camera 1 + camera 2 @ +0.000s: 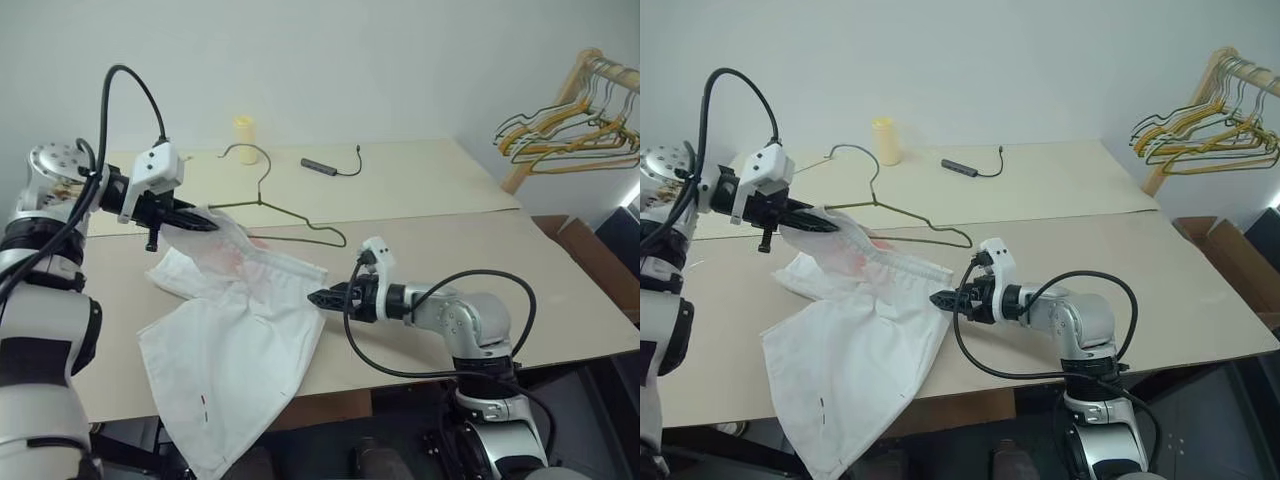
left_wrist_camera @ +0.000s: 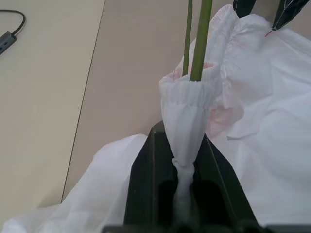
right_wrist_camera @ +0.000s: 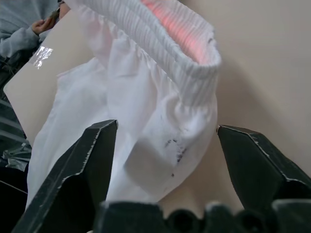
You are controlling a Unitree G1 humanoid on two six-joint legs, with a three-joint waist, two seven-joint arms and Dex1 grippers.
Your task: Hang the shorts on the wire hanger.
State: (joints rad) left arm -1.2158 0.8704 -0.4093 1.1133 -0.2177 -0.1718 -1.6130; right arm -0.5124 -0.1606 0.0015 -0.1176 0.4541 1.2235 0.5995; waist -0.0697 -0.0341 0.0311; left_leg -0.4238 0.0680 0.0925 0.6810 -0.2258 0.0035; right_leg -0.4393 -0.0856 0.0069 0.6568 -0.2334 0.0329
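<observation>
presently: thin white fabric shorts (image 1: 235, 335), ribbed waistband, draped over beige worktop (image 1: 560, 290) edge; left pincer (image 1: 200, 222) pinched tight on waistband around thin green wire hanger (image 1: 270, 205); right pincer (image 1: 318, 296) level, spread wide, empty, beside waistband.
</observation>
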